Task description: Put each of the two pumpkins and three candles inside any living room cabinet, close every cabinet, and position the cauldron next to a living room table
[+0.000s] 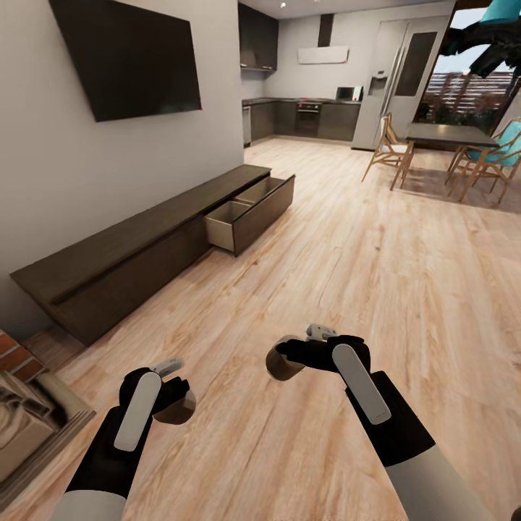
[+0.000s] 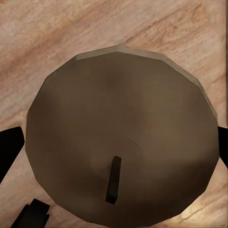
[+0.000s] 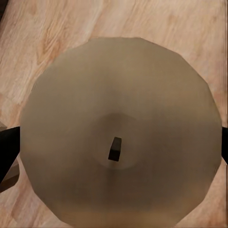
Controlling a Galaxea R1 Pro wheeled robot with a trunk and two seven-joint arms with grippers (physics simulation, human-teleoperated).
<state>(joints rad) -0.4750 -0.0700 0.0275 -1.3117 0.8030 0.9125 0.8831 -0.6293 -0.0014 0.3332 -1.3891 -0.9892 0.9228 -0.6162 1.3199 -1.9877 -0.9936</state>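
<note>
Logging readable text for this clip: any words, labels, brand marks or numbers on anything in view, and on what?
None can be read.
TV: blank black screen, no logo visible.
Candle in the left hand: plain brown top and wick.
Candle in the right hand: plain, unmarked.
Cabinet: bare wood fronts.
Microwave on the far kitchen counter: too small to tell.

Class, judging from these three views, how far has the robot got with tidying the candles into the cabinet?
Done: the cabinet already has a drawer pulled open, nothing visible inside it. In hand: the left gripper holds a brown candle, and the right gripper holds a paler candle. Left: carrying both across the floor to the drawer, the other items, and closing up.
</note>
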